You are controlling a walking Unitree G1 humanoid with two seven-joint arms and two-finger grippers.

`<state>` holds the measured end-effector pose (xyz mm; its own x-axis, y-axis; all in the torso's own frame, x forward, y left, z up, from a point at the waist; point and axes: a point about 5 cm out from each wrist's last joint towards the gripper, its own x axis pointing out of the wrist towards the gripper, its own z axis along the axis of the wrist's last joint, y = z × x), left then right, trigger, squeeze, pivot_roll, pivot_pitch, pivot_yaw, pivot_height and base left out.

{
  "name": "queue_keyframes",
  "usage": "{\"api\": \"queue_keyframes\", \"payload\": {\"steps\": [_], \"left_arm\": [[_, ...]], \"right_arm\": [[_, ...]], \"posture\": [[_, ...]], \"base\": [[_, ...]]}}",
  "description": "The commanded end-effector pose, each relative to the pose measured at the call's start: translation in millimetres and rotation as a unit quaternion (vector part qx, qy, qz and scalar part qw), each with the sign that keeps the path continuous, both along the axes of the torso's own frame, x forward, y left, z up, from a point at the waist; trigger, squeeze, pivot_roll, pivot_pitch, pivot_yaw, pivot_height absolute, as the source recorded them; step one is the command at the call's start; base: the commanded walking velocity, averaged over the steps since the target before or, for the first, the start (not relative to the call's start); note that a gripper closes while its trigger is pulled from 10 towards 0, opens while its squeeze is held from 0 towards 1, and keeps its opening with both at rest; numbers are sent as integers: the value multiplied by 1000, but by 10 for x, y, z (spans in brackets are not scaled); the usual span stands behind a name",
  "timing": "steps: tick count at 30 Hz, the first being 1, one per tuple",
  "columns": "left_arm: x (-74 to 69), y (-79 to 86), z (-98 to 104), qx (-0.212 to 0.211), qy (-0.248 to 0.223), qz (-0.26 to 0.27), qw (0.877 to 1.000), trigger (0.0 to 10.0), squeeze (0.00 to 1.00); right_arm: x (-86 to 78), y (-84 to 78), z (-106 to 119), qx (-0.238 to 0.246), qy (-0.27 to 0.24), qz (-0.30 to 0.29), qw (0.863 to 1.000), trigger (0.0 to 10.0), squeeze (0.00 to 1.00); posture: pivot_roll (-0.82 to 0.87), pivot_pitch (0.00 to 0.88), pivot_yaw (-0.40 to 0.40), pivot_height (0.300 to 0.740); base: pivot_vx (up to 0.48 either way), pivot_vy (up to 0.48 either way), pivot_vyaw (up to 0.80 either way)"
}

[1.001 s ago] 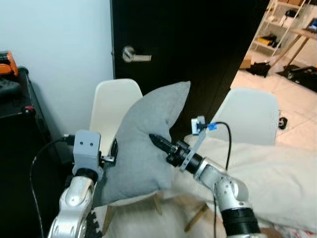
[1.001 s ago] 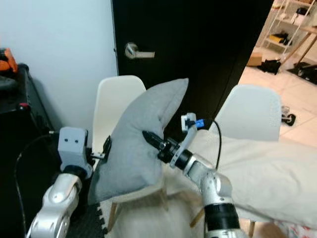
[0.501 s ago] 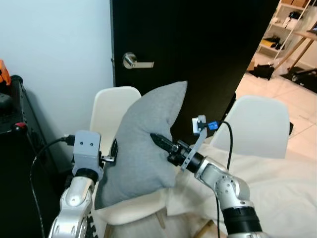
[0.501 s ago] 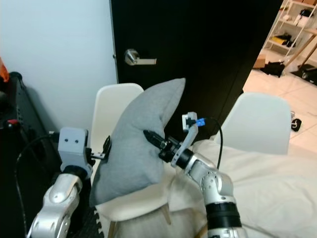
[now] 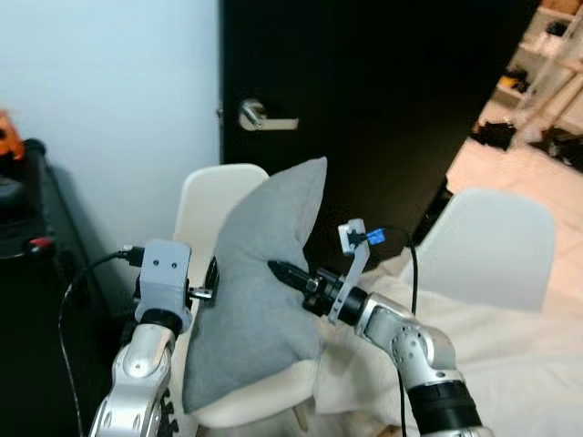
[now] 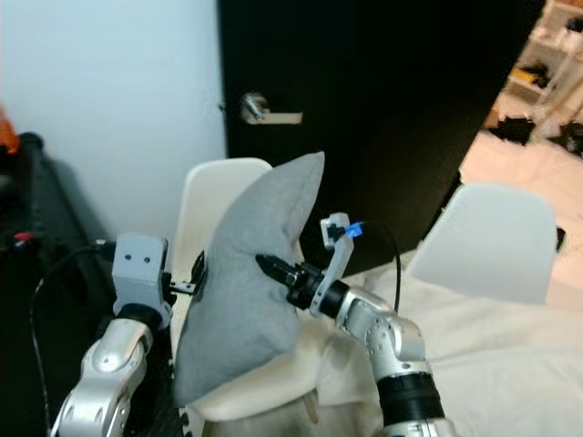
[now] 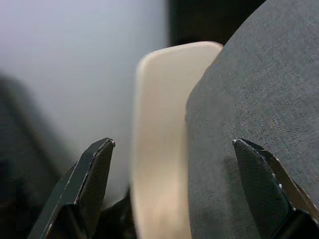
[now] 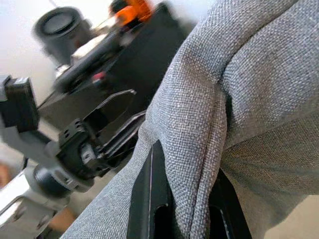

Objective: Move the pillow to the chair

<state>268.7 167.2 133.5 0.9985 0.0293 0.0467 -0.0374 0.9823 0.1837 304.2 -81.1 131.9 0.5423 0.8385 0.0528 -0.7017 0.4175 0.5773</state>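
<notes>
— Since a second ago, has the pillow [image 5: 260, 273] gone anywhere?
— At about the same height, but a bit toward the near white chair [image 5: 208, 208]. Its bottom edge still hangs above the seat. The whole view has also shifted, so the camera moved too: the door handle [image 5: 260, 116] sits further right in the left eye view than it did.
— How is it standing?
— Upright, leaning with its top corner pointing up in front of the black door [image 5: 364, 109], its back near the chair's backrest.
— Who has it?
— The right gripper [image 5: 284, 271] is clenched on a fold of the grey cloth; the right wrist view shows the fabric pinched between its black fingers [image 8: 152, 199]. The left gripper [image 5: 211, 289] is at the pillow's other side with its jaws spread wide, one finger [image 7: 269, 179] lying against the pillow face, the other finger [image 7: 89, 184] standing free beside the chair back.
— So the left one is not gripping?
— No, released, only touching on one side.
— What else is around?
— A second white chair [image 5: 496, 244] to the right, a cream blanket [image 5: 510, 364] draped below it, and a black cabinet [image 5: 27, 300] on the left.
</notes>
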Motion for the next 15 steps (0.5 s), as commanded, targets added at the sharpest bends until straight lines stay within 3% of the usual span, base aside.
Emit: {"api": "queue_keyframes", "payload": {"steps": [1, 3, 6, 15], "left_arm": [[-9, -8, -56, 6, 15, 2, 1000, 10000, 0], [-8, -8, -57, 4, 16, 1, 1000, 10000, 0], [-8, -8, -57, 2, 15, 1, 1000, 10000, 0], [-9, -7, -59, -4, 18, 4, 1000, 10000, 0]], "right_arm": [[6, 20, 198, 24, -53, 15, 998, 10000, 0], [9, 24, 184, 18, -49, 14, 999, 10000, 0], [22, 27, 164, 8, -42, 10, 999, 10000, 0], [27, 56, 118, -22, -29, 12, 999, 10000, 0]], "posture": [[20, 0, -127, 709], [20, 0, -127, 709], [20, 0, -127, 709], [26, 0, -128, 709]], "base": [[0, -480, 788], [0, -384, 791], [0, 0, 713], [0, 0, 0]]}}
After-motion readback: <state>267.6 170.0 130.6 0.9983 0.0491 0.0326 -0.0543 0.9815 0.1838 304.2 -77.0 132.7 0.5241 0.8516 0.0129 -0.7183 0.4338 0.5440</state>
